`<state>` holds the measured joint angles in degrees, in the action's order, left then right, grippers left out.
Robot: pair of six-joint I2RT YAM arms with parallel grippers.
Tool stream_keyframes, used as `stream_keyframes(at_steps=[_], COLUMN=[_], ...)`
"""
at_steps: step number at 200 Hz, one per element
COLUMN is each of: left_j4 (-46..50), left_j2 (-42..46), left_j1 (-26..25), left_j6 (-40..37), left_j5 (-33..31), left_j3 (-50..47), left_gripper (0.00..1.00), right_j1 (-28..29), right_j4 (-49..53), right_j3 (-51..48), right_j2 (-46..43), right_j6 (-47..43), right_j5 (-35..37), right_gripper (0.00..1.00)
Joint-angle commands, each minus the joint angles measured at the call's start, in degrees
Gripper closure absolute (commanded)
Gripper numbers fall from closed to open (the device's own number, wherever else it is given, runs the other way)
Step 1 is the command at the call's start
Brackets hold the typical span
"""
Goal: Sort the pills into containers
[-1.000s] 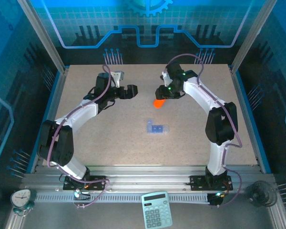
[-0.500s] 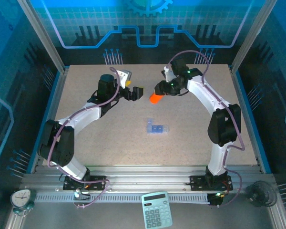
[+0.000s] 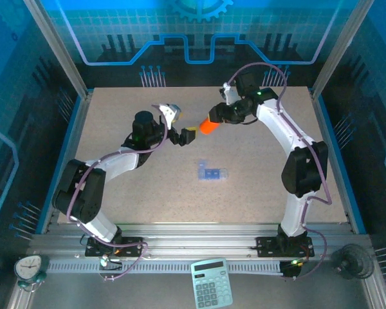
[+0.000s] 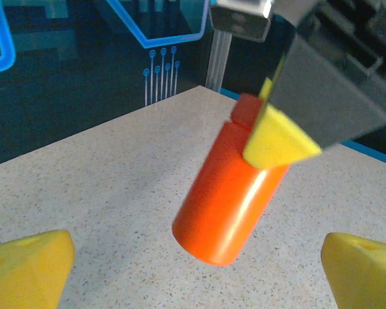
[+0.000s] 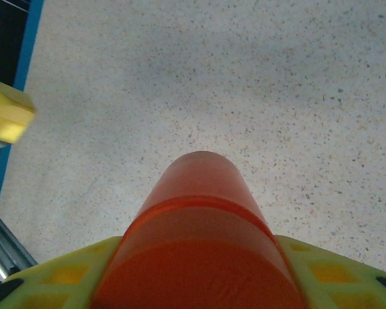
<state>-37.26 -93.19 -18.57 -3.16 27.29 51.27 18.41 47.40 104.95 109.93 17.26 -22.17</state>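
Right gripper (image 3: 216,120) pinches the orange bottle (image 4: 228,193) by its cap end, tilted above the table (image 3: 148,187); left gripper (image 4: 196,273) is spread wide just short of its base. I'd centre the body between those jaws, square-on, before closing. The pill box (image 3: 211,172) lies mid-table, nearer me

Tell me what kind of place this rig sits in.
Probably an enclosed robot test cell: aluminium frame, blue printed wall panels, speckled tabletop; a clock and calculator sit at the front.

I note the pill box (image 3: 211,172): small, flat, translucent blue, lying mid-table (image 3: 148,193). Its compartments' contents I cannot make out.
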Motion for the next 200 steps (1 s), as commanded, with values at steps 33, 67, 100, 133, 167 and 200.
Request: stream_keyframes(at_steps=[33,67,100,133,167,200], left_j4=[-4.62,-2.66,-3.43,-2.57,-2.11,-2.27], left_j2=[-3.97,-4.9,-4.9,-4.93,-5.47,-5.95], left_j1=[-2.42,-4.02,-4.05,-4.08,-4.17,-4.2], left_j6=[-7.31,-10.74,-11.04,-11.2,-10.73,-9.9], left_j5=[4.29,2.89,1.82,2.06,2.41,2.61], left_j3=[0.62,2.08,2.31,2.95,3.85,4.37], left_gripper=[0.01,0.01,0.01,0.01,0.02,0.06], right_j1=[-1.66,-1.36,-0.78,0.04,1.37,2.49], right_j4=[6.85,7.66,7.62,7.63,7.39,7.18], right_j3=[7.16,6.83,5.73,5.23,5.19,5.27], right_j2=[-1.2,-1.46,-2.02,-2.18,-2.18,-1.95], right_j6=[-4.4,-4.69,-4.79,-4.89,-4.62,-4.34], right_j5=[-9.1,-9.41,-9.37,-9.64,-10.46,-11.31], right_gripper=[0.57,0.57,0.57,0.57,0.57,0.57])
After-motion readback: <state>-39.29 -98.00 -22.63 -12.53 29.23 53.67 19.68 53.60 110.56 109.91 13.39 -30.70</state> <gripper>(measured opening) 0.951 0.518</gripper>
